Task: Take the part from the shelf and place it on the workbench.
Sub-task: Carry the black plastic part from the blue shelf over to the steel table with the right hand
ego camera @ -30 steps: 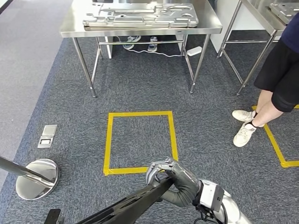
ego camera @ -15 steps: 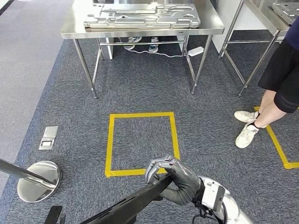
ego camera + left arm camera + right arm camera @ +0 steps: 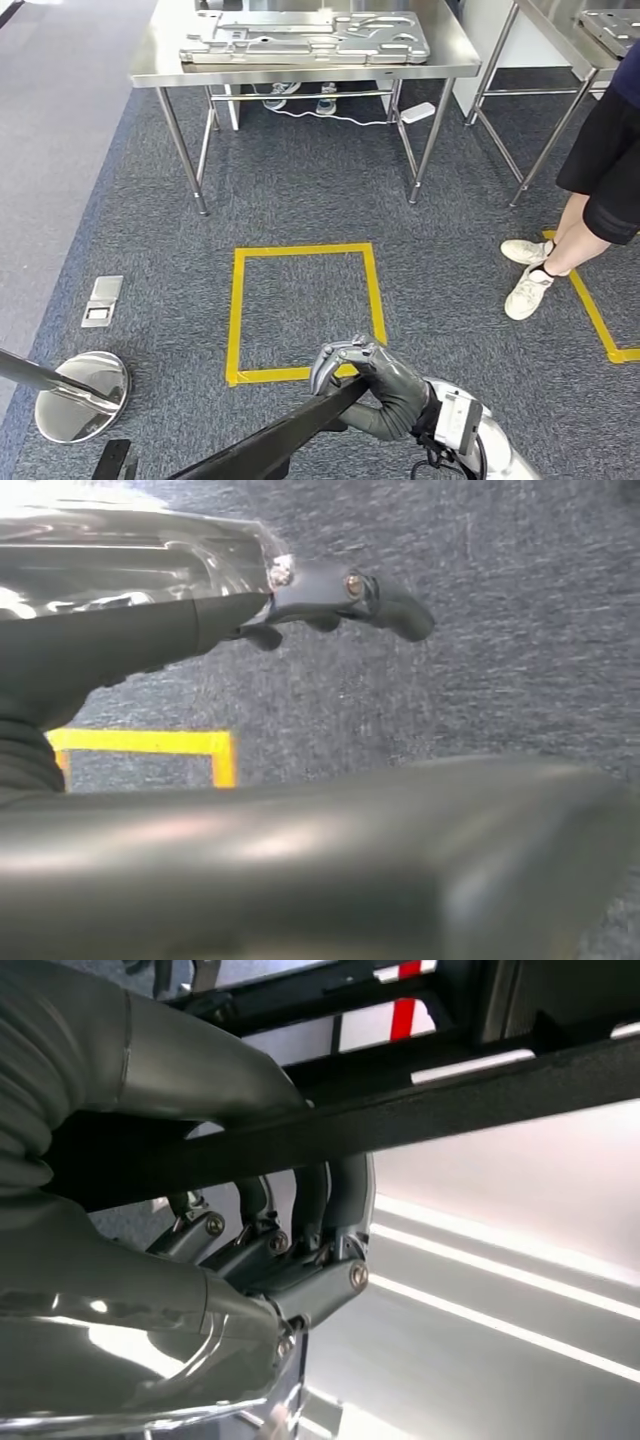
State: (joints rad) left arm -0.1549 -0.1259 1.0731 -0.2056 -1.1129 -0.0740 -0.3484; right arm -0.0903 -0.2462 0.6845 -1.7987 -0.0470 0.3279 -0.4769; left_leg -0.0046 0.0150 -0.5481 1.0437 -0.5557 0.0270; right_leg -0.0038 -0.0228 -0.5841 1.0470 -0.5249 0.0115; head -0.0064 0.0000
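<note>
Already the part (image 3: 287, 440), a long black bar, is off the shelf: the right hand (image 3: 373, 385) grasps it with fingers curled over its edge, well above the carpet. The left hand (image 3: 332, 590) is near the bar, but I cannot tell if it grips. Carrying to the worktop (image 3: 158, 65) ahead, past the yellow square (image 3: 235, 310), remains, I judge.

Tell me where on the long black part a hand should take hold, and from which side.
Judging by its shape, grip the black part at an end, across its narrow width, fingers wrapping over the top edge. It is a long, slim bar lying nearly level, so each end wants support. The right hand already holds the right end this way.
</note>
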